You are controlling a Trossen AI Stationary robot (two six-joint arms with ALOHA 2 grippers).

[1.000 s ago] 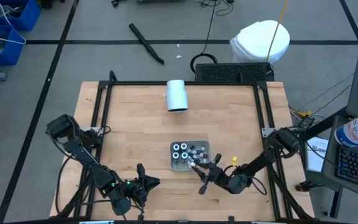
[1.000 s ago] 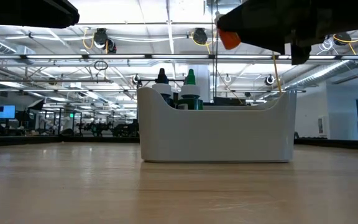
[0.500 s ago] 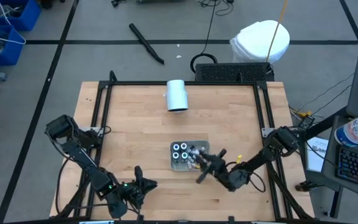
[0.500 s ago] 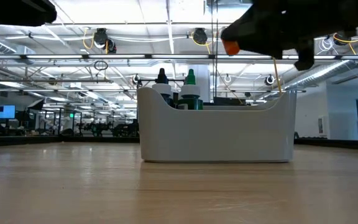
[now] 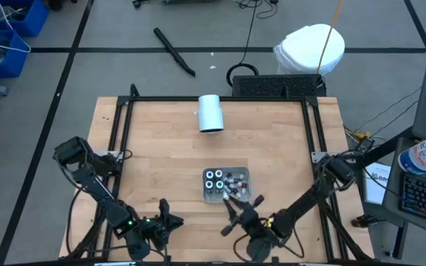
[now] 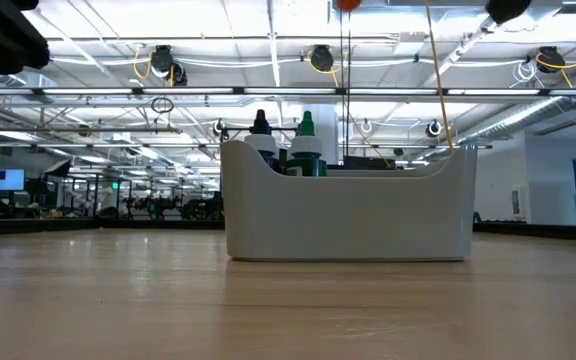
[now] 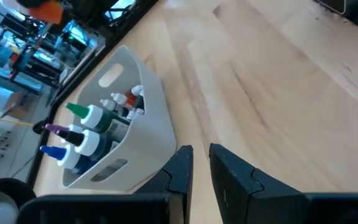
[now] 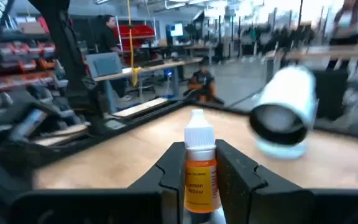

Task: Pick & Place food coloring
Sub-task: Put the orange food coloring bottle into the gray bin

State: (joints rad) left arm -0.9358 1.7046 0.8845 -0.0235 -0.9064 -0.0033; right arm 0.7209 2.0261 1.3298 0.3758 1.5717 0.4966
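Note:
My right gripper [image 8: 201,177] is shut on one food coloring bottle [image 8: 200,163], which has a white cap and an orange label. In the high view this gripper [image 5: 240,206] hovers just nearside of the grey tray [image 5: 243,174]. The tray [image 7: 143,134] holds large bottles [image 7: 98,124] standing upright with green, purple, black and blue tips, and the other small bottles lying jumbled beside them. In the low view only the held bottle's orange [image 6: 348,4] shows, at the top edge above the tray [image 6: 348,215]. My left gripper [image 7: 201,163] waits near the table's near edge, left of the tray, with its fingers slightly open and holding nothing. My right gripper pinches the bottle's labelled body [image 8: 201,180] between its two fingers [image 8: 169,171], one on each side. The white cap [image 8: 197,134] stands out above the fingers. The bottle is lifted clear of the table and sits upright in the hold, cap up.
A large white cylinder [image 5: 211,113] lies on its side near the table's far edge, its dark opening [image 8: 278,121] facing my right gripper. Bare wood lies between it and the tray. A black frame [image 5: 213,98] borders the table. People stand in the room beyond.
My right gripper, still shut on the bottle, has risen and swung from the tray's right side toward the near edge and leftward. In the low view it has climbed almost out of the picture's top. The tray and its bottles have stayed put.

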